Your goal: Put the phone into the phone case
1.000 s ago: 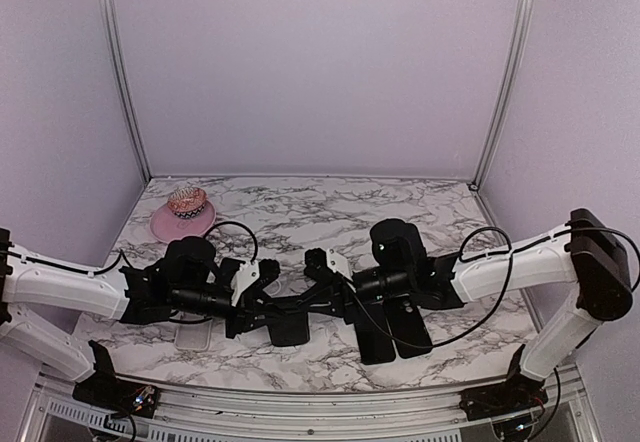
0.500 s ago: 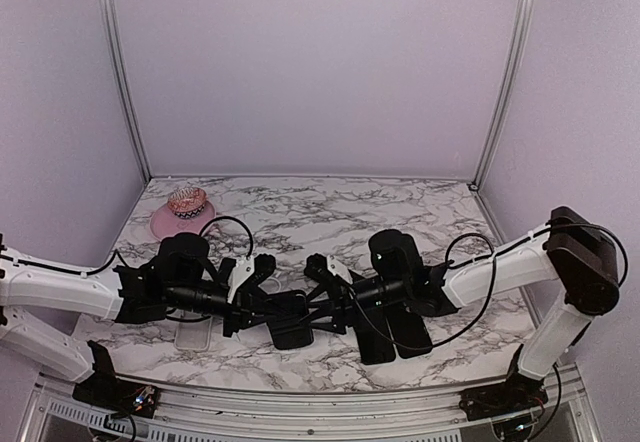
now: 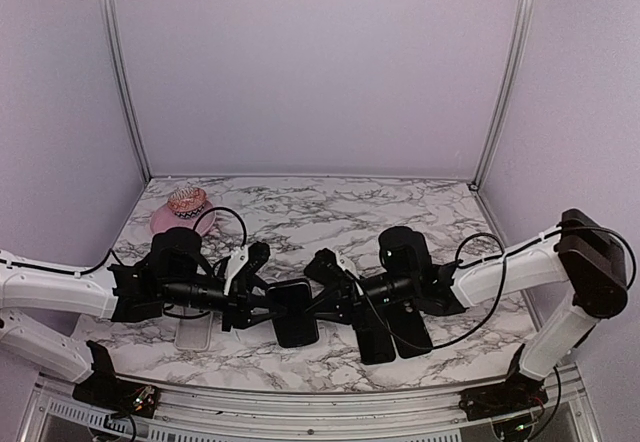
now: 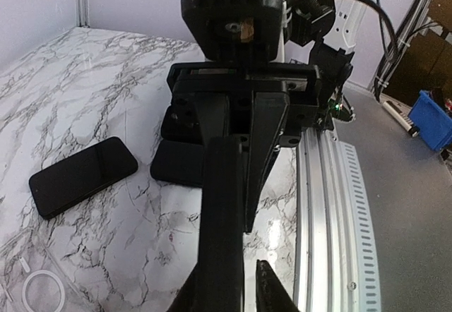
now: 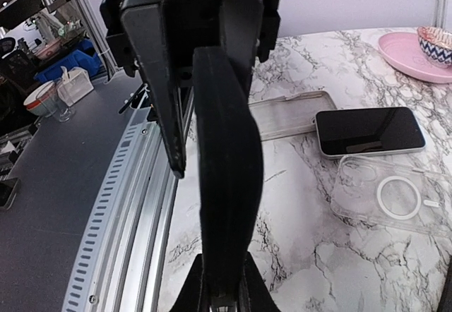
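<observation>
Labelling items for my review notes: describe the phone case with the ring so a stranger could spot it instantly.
On the marble table, toward the pink plate, a light-edged phone lies screen up. The ringed case lies flat next to it. It is see-through like the other clear case, but only it carries a white ring.

Left claw (image 3: pixel 268 307) opens around black phone, right claw (image 3: pixel 322 307) pinches it over marble table (image 3: pixel 330 212); pink plate (image 3: pixel 163 228) back-left.
</observation>
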You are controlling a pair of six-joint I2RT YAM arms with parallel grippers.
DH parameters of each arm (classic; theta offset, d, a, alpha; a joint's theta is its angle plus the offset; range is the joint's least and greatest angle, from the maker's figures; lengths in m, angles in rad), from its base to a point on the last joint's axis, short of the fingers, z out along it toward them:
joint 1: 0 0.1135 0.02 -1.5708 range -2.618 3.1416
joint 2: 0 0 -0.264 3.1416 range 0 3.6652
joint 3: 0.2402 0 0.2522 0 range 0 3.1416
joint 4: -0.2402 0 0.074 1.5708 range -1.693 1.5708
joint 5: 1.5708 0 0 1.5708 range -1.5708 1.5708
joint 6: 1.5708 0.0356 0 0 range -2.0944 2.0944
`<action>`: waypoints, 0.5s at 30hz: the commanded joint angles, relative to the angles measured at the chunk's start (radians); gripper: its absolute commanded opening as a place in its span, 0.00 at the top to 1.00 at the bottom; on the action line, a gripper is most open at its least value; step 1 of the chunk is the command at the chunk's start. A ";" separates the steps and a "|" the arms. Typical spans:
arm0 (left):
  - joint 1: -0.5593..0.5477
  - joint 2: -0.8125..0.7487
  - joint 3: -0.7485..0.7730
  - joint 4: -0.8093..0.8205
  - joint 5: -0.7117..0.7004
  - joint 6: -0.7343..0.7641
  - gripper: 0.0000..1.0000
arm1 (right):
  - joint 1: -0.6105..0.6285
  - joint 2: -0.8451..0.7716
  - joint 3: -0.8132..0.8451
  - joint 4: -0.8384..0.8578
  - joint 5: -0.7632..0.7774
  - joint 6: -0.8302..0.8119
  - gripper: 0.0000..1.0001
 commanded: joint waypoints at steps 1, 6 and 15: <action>-0.006 -0.072 0.019 0.073 -0.080 0.007 0.43 | -0.074 -0.103 0.029 -0.067 -0.010 0.045 1.00; 0.007 -0.120 0.008 0.044 -0.345 -0.042 0.13 | -0.229 -0.159 0.145 -0.395 0.010 0.060 1.00; 0.020 -0.080 0.090 -0.145 -0.529 -0.064 0.11 | -0.681 -0.147 0.337 -1.047 0.130 0.006 1.00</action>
